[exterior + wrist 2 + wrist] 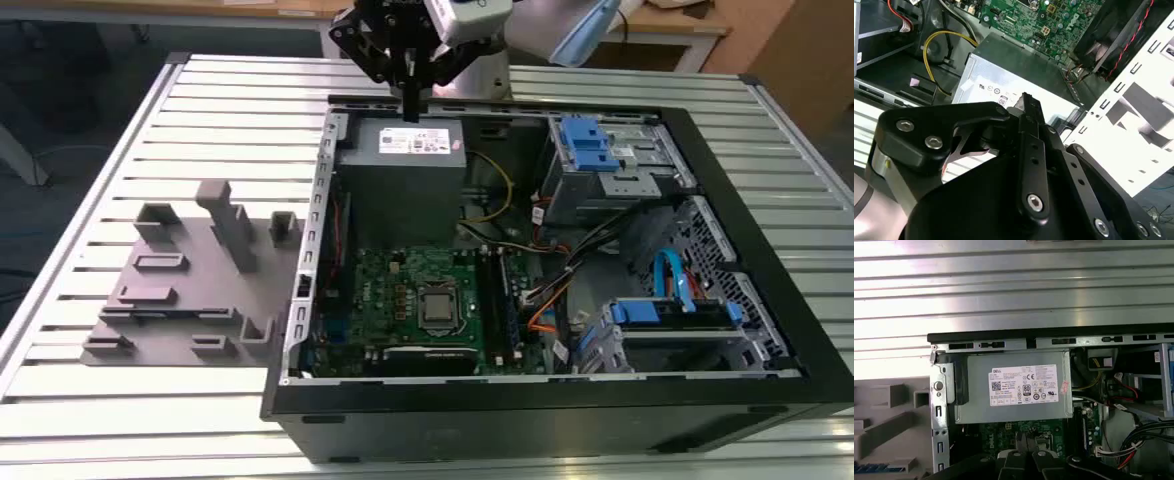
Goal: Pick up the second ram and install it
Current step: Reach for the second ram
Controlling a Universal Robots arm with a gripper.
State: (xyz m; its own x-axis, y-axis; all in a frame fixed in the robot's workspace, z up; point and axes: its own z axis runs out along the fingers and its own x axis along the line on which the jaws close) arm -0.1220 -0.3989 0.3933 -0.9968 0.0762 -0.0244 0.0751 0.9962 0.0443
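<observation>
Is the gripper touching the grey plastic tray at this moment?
Apart. In the exterior view the gripper hangs by the power supply, while the grey tray lies outside the computer case.

We see bright light glaring off the ribbed silver metal table (1004,295); the open black computer case (534,410) sits dim inside.

High exterior overview; wrist views above case (534,415)

arm (529,30) high, jaws together
</observation>
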